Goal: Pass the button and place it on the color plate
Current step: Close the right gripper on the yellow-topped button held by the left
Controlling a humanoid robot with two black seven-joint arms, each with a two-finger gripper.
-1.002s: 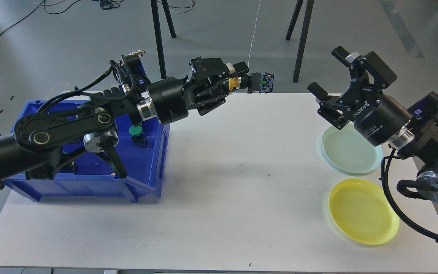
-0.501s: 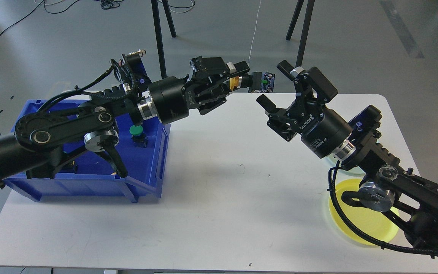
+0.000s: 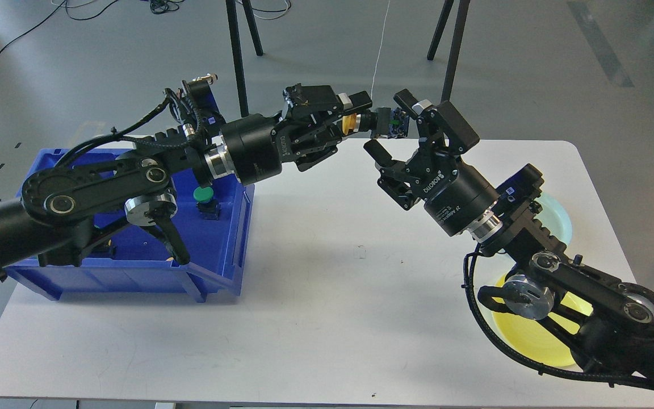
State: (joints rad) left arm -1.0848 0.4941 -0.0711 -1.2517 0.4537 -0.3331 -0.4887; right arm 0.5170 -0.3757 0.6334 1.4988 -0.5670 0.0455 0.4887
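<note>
Where the white matte table [image 3: 315, 318] lies nearest, a glossy round yellow plate [image 3: 523, 335] sits half hidden under the right arm, a pale green plate [image 3: 557, 218] beyond it. Farther back, the right gripper [image 3: 390, 129] reaches up-left, fingers spread wide around the yellow-capped push button [image 3: 381, 121] clamped by the outstretched left gripper [image 3: 355, 113] above the table, right of the blue plastic bin [image 3: 213, 250].

right end effector [image 3: 390, 129] swung in from the plates, fingers now bracketing the button [image 3: 390, 121]

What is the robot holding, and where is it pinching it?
The left gripper pinches the yellow button at its yellow cap end. The right gripper is open, holding nothing.
</note>
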